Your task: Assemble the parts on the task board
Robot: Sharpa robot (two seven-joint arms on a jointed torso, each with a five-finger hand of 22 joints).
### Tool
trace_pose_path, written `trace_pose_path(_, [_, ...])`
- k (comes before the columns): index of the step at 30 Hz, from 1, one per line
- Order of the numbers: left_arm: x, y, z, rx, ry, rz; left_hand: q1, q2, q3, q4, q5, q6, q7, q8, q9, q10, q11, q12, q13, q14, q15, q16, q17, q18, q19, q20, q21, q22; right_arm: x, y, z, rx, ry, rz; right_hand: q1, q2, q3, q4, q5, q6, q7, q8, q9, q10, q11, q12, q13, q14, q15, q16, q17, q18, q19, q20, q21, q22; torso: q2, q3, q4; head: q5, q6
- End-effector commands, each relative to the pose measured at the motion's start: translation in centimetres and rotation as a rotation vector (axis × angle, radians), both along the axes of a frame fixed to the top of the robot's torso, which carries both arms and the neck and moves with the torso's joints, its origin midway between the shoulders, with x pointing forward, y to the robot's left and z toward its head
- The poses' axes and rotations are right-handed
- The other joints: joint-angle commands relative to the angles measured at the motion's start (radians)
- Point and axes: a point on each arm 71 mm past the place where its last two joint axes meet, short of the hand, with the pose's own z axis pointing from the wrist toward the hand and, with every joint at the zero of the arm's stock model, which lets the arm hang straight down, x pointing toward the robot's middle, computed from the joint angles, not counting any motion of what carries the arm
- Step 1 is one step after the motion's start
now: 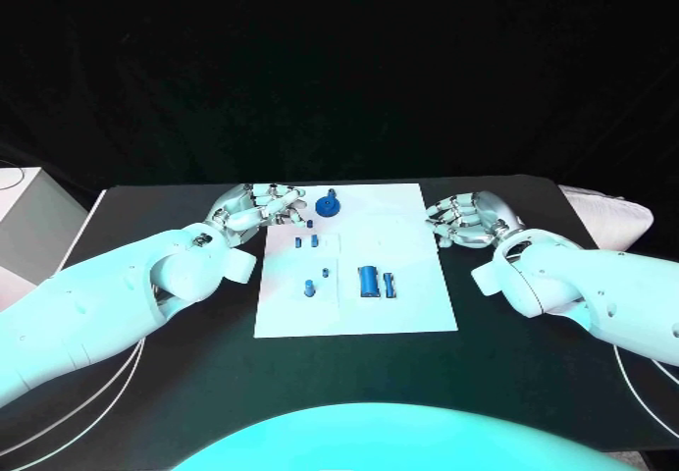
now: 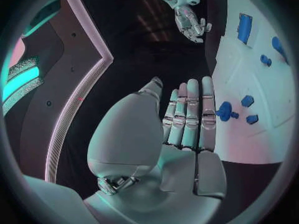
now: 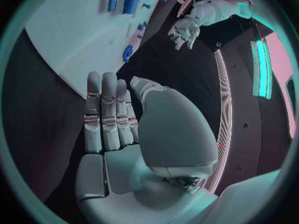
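Evidently, nothing is held by either hand. The left hand [image 1: 259, 208] is kept at the far left corner of the task board [image 1: 410, 304], its fingers [image 2: 190, 115] stretched flat and side by side in the left wrist view, with no part between them. The right hand [image 1: 467, 220] is stationed just off the board's far right edge, fingers likewise straight and empty in its own wrist view. Such a flanking stance is judged to leave the board unobstructed and the left hand nearer the parts than the right.

On the board, a round blue part [image 1: 330, 205] is seen near the far edge, just beside the left hand; small blue pieces [image 1: 306, 239] are scattered toward the middle, and a larger blue block [image 1: 368, 282] lies with a slim piece [image 1: 390, 286] close beside it. Whether these are seated in their places or merely laid loose cannot be told, so the scene fits either parts awaiting assembly or parts already set.
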Motion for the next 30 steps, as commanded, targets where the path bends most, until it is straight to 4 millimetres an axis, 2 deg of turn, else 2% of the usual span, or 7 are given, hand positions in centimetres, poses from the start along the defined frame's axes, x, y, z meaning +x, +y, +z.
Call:
trace_pose_path(1, [0.8,0.8,-0.2,-0.057,-0.034,0.129,0.021,0.004,-0.003,-0.001,0.005,0.019,-0.013,0.002,-0.003,0.003,-0.005,-0.012,-0.01,-0.035,0.008,-0.072,-0.051,0.008,-0.032,0.016,-0.044,-0.039,1.2,-0.7,0.3,0.215,-0.022,-0.022,0.002,-0.009,0.041,-0.012,-0.011,0.009,0.016,-0.019,-0.017,0.022,0.019,-0.117,-0.147,-0.041,0.022,-0.122,-0.042,0.009,-0.034,0.02,-0.062,-0.066,-0.021,-0.0021,0.0041,0.002,0.0])
trace_pose_path(19, [3.1,3.0,-2.7,0.001,-0.04,0.39,0.056,0.015,-0.038,-0.014,0.003,0.004,-0.03,-0.087,-0.073,-0.103,0.057,-0.15,-0.105,-0.11,0.089,-0.483,-0.318,0.002,-0.221,0.086,-0.049,-0.394,5.2,-1.6,0.1,0.277,-0.062,0.008,-0.064,-0.008,0.041,-0.097,-0.127,0.008,0.061,-0.146,-0.091,0.043,0.095,-0.388,-0.599,-0.186,0.117,-0.501,-0.286,0.013,-0.224,0.127,-0.092,-0.542,-0.072,-0.0043,0.0006,0.028,0.004])
trace_pose_path(20, [2.9,2.8,-2.8,0.0,-0.014,0.336,-0.41,0.095,-0.16,-0.288,-0.082,-0.903,-0.187,-0.211,-0.242,-1.088,-0.138,-0.212,-0.167,-0.905,-0.093,-0.601,-0.624,-0.169,-0.975,-0.202,-0.11,-0.844,5.2,-2.1,0.0,0.24,-0.056,-0.061,-0.467,0.203,-0.436,-0.247,-0.181,-0.87,-0.137,-0.343,-0.414,-0.283,-0.063,-0.457,-0.681,-0.496,-0.009,-0.619,-0.679,-0.171,-1.117,-0.116,-0.152,-1.043,-0.063,-0.0075,-0.0027,0.026,0.0])
trace_pose_path(22, [2.9,2.6,-2.7,0.001,-0.016,0.337,-0.481,0.095,-0.16,-0.288,-0.082,-0.903,-0.187,-0.211,-0.242,-1.088,-0.138,-0.212,-0.167,-0.905,-0.093,-0.601,-0.624,-0.169,-0.975,-0.202,-0.11,-0.844,5.1,-1.9,0.0,0.248,-0.058,-0.063,-0.539,0.203,-0.436,-0.247,-0.181,-0.87,-0.137,-0.343,-0.414,-0.336,-0.063,-0.457,-0.681,-1.227,-0.009,-0.619,-0.679,-0.171,-1.117,-0.116,-0.152,-1.043,-0.063,-0.0073,-0.0018,0.025,0.005])
trace_pose_path(23, [2.9,2.4,-2.6,0.002,-0.018,0.338,-0.518,0.095,-0.16,-0.288,-0.082,-0.903,-0.187,-0.211,-0.242,-1.088,-0.138,-0.212,-0.167,-0.905,-0.093,-0.601,-0.624,-0.169,-0.975,-0.202,-0.11,-0.844,5.0,-1.7,0.1,0.254,-0.06,-0.066,-0.567,0.203,-0.436,-0.247,-0.181,-0.87,-0.137,-0.343,-0.414,-1.04,-0.063,-0.457,-0.681,-1.227,-0.009,-0.619,-0.679,-0.171,-1.117,-0.116,-0.152,-1.043,-0.063,-0.0071,-0.001,0.024,0.008])
trace_pose_path(28, [2.8,1.1,-1.6,0.011,-0.032,0.345,-0.677,0.095,-0.16,-0.288,-0.082,-0.903,-0.187,-0.211,-0.242,-1.088,-0.138,-0.212,-0.167,-0.905,-0.093,-0.601,-0.624,-0.169,-0.975,-0.202,-0.11,-0.844,4.2,-0.5,0.5,0.306,-0.072,-0.085,-0.712,0.203,-0.436,-0.247,-0.181,-0.87,-0.137,-0.343,-0.414,-1.04,-0.063,-0.457,-0.681,-1.227,-0.009,-0.619,-0.679,-0.171,-1.117,-0.116,-0.152,-1.043,-0.063,-0.0059,0.0051,0.015,0.038])
trace_pose_path(30, [2.7,0.3,-1.0,0.018,-0.04,0.349,-0.737,0.095,-0.16,-0.288,-0.082,-0.903,-0.187,-0.211,-0.242,-1.088,-0.138,-0.212,-0.167,-0.905,-0.093,-0.601,-0.624,-0.169,-0.975,-0.202,-0.11,-0.844,3.7,0.2,0.8,0.337,-0.078,-0.098,-1.422,0.203,-0.436,-0.247,-0.181,-0.87,-0.137,-0.343,-0.414,-1.04,-0.063,-0.457,-0.681,-1.227,-0.009,-0.619,-0.679,-0.171,-1.117,-0.116,-0.152,-1.043,-0.062,-0.005,0.009,0.01,0.057])
